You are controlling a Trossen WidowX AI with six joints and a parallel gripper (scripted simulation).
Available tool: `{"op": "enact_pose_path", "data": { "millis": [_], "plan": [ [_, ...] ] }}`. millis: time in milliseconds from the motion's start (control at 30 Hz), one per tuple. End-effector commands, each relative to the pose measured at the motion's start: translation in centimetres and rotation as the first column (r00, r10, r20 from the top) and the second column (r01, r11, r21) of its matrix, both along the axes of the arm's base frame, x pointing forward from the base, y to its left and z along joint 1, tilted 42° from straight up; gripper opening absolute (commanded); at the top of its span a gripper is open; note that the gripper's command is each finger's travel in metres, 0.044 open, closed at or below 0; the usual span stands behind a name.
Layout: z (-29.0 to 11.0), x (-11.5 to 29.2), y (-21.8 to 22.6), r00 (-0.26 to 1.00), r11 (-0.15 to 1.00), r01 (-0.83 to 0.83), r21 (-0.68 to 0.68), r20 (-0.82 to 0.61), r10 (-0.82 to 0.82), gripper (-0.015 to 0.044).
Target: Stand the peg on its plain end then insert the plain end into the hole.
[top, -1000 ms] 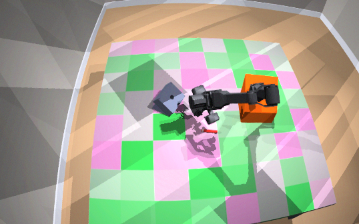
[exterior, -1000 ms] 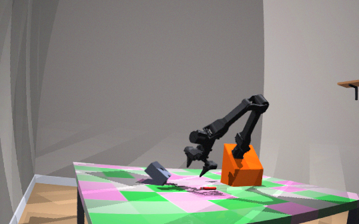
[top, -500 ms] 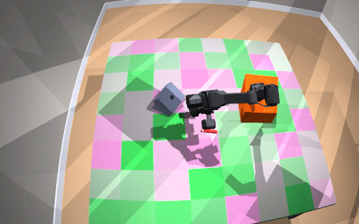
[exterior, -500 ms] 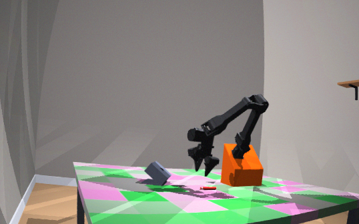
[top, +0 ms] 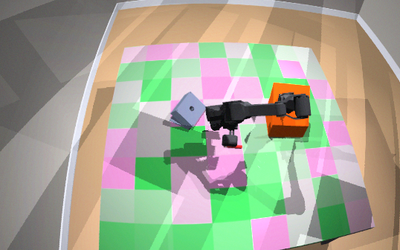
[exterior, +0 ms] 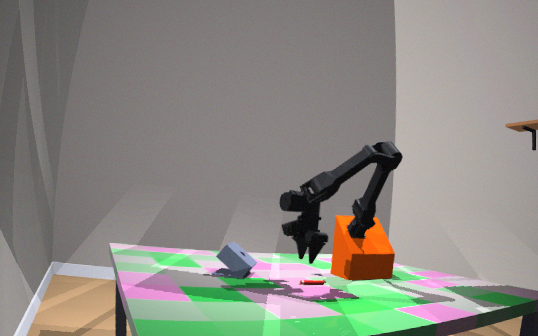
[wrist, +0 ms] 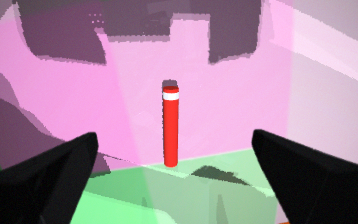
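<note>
The red peg (wrist: pixel 170 128) lies flat near the middle of the table (exterior: pixel 521 300), well apart from the gray panel (exterior: pixel 236 258) and close to the orange base (exterior: pixel 366 250). To grab it well, the gripper (exterior: pixel 309 248) should come straight down with one finger on each side of the peg, near the white band. The jaws are wide open, holding and touching nothing.

Place: a plain indoor room fitted as a robot test cell.
Walls: bare grey wall (exterior: pixel 221 100).
Floor: wooden floor (top: pixel 387 149) with a pale skirting edge.
Furniture: one bench (exterior: pixel 471 307) with a checkered pink and green top; a small wall shelf (exterior: pixel 536 123).
Equipment: a black arm (exterior: pixel 351 170) on an orange block (exterior: pixel 366 260).
</note>
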State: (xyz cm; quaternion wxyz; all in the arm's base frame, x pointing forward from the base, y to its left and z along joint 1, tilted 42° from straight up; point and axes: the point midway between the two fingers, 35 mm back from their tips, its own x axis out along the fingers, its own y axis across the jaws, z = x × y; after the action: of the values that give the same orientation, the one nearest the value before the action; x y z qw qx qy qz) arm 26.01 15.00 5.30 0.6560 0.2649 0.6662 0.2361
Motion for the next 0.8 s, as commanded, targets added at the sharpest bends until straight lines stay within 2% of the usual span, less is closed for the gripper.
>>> {"op": "enact_pose_path", "data": {
  "millis": [0,767],
  "plan": [
    [-0.4,0.0,0.5,1.000,1.000,0.000,0.005,-0.007,0.000,0.0440],
    [-3.2,0.1,2.9,1.000,1.000,0.000,0.005,-0.007,0.000,0.0440]
  ]
}}
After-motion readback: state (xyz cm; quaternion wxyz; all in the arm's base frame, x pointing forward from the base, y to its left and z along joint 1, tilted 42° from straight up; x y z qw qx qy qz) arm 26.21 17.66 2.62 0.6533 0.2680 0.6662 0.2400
